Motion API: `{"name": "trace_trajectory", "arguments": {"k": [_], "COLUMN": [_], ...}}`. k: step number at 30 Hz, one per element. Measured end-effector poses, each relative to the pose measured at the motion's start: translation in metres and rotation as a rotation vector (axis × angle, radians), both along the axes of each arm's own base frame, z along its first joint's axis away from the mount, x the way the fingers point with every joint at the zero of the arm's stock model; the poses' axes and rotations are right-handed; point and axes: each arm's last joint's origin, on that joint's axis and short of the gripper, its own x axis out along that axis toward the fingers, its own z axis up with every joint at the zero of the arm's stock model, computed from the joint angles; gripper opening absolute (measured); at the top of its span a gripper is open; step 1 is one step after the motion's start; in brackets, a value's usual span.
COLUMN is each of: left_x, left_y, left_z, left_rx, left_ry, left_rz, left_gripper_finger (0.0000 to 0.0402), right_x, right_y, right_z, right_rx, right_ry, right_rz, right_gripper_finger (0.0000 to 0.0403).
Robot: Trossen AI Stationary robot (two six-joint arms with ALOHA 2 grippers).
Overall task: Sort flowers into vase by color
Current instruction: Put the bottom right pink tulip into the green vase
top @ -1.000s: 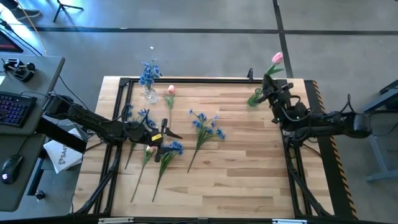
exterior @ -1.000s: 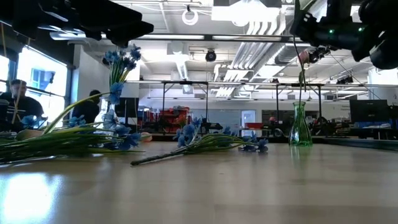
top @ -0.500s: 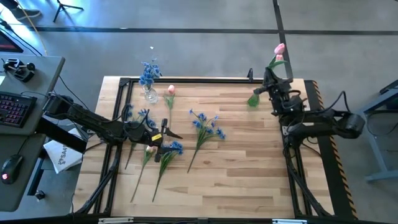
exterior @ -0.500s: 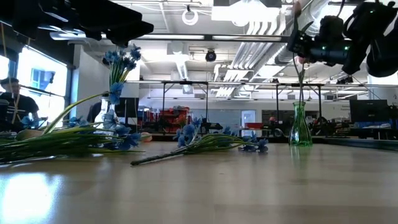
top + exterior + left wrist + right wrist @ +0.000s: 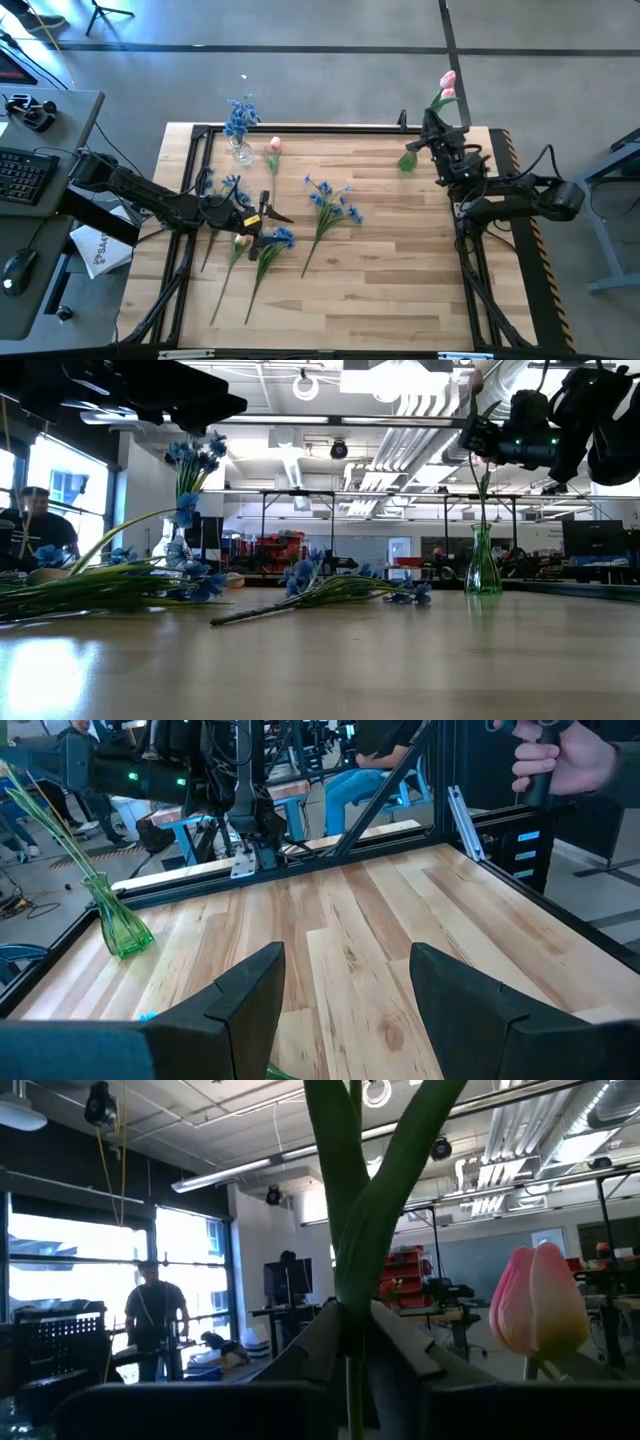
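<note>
The left gripper [image 5: 262, 218] is held well above the left half of the table [image 5: 400, 260], its two fingers [image 5: 245, 995] spread apart with bare wood between them, holding nothing. Right around it lie the loose flowers [image 5: 240, 245]: blue sprays and a pink tulip with long green stems fanned out on the boards, some beneath the gripper and some just beside it toward the near edge. From table height they show as a low heap of green stems and blue blossoms [image 5: 120, 582] under the dark arm. Beyond the gripper, near the table's far left corner, a clear vase [image 5: 241, 152] stands upright with blue blossoms [image 5: 239, 115] in it, and a single pink tulip [image 5: 273, 146] lies just beside that vase. Further right, apart from the left gripper, another blue spray [image 5: 328, 208] lies alone near the table's middle.

The right gripper [image 5: 437, 133] is raised at the far right corner, clamped on the stem of a pink tulip [image 5: 446, 88] whose head stands above it; the wrist camera shows the stem [image 5: 352, 1230] pinched between the fingers. A green vase [image 5: 407, 160] stands just beside and below this gripper, upright on the wood [image 5: 482, 565]. The stem's lower end runs down toward the vase mouth, though whether it is inside cannot be told.
</note>
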Motion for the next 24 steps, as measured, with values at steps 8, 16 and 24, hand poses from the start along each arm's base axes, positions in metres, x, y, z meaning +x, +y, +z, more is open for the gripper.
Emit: {"name": "trace_trajectory", "arguments": {"k": [8, 16, 24], "left_x": [0.000, 0.000, 0.000], "left_y": [0.000, 0.000, 0.000], "left_z": [0.000, -0.001, -0.001], "left_rx": [-0.002, -0.025, -0.025], "left_ry": [0.001, 0.011, 0.010], "left_rz": [0.000, 0.004, 0.004], "left_gripper_finger": [0.0204, 0.0204, 0.0204], "right_x": [0.004, 0.002, -0.009], "right_y": [-0.003, 0.007, 0.030], "right_z": [-0.010, -0.016, -0.007], "right_rx": [0.108, 0.258, 0.321], "right_ry": [0.052, 0.151, 0.200], "right_rz": [0.026, 0.074, 0.046], "right_gripper_finger": [0.0150, 0.0224, 0.0232]}}
